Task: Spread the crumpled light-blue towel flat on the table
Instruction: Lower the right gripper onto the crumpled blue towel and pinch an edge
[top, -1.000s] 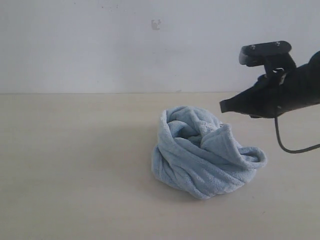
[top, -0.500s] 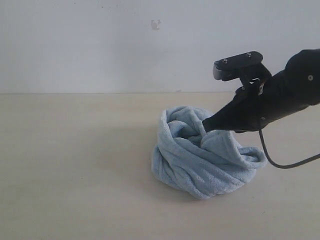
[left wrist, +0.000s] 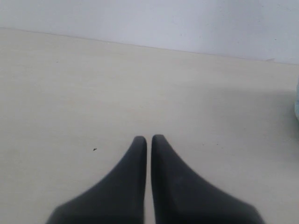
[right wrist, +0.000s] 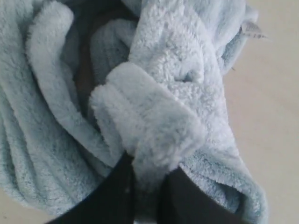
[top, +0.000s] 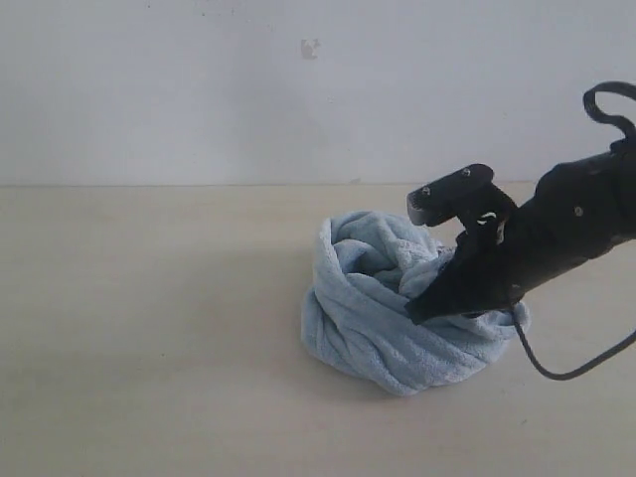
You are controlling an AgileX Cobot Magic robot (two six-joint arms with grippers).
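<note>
The towel (top: 388, 318) sits crumpled in a heap on the tabletop (top: 149, 328), right of centre, just where it was a second ago. The right gripper (top: 416, 311), which then hovered above and to the right of the heap, has come down into its right side. Its fingers (right wrist: 117, 193) now pinch a thick fold of terry between them. The left gripper (left wrist: 148, 140) hangs over bare tabletop, fingers pressed together on nothing.

A plain white-grey wall (top: 149, 89) fills the upper frame, a small greyish mark (top: 310, 47) at its upper centre. It meets the beige table (top: 119, 298) along a straight horizontal line. Light is soft, even.
</note>
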